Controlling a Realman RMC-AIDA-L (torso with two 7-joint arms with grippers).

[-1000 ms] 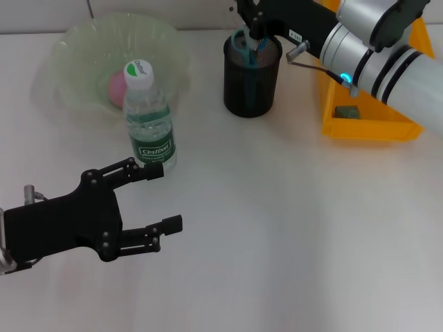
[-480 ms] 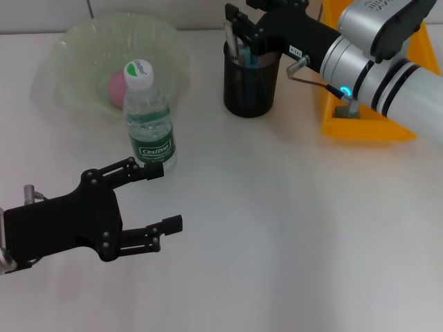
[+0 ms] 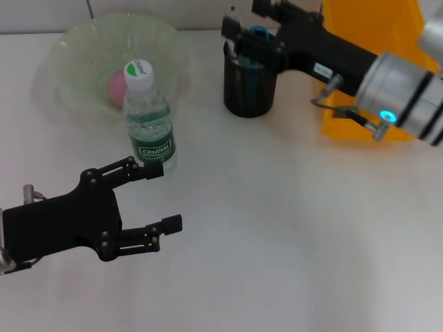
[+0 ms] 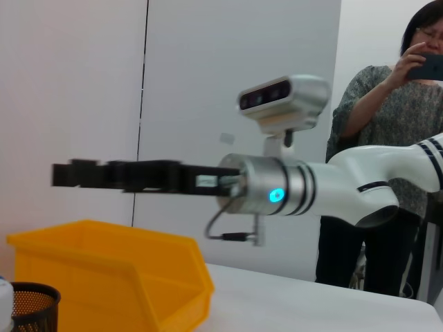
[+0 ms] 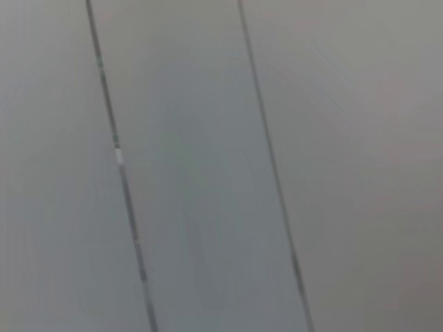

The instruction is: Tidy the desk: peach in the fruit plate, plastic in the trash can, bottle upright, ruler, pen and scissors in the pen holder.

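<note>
While the head view takes in the whole worktop (image 3: 277, 228), the right wrist view shows only a blurred grey wall with two thin dark lines. In the lower left of the head view the left tool (image 3: 160, 196) hangs over the worktop with its fingers spread wide, holding nothing, the upper fingertip close to the foot of the bottle (image 3: 147, 117). The bottle stands upright, its long axis vertical and its white cap on top, just in front of the pale green plate (image 3: 76, 52) in the upper left, where the pink peach (image 3: 116, 86) lies. At upper centre stands the black mesh pen holder (image 3: 249, 86), with something blue showing at its rim. The right tool (image 3: 239, 34) reaches in from the upper right and sits over the holder's mouth; its fingers are apart. Behind the arm at the upper right sits the yellow bin (image 3: 367, 41). Only the left wrist view shows the right arm from the side, stretched level above the bin (image 4: 111, 270), and a person (image 4: 387, 152) standing at its right edge.
</note>
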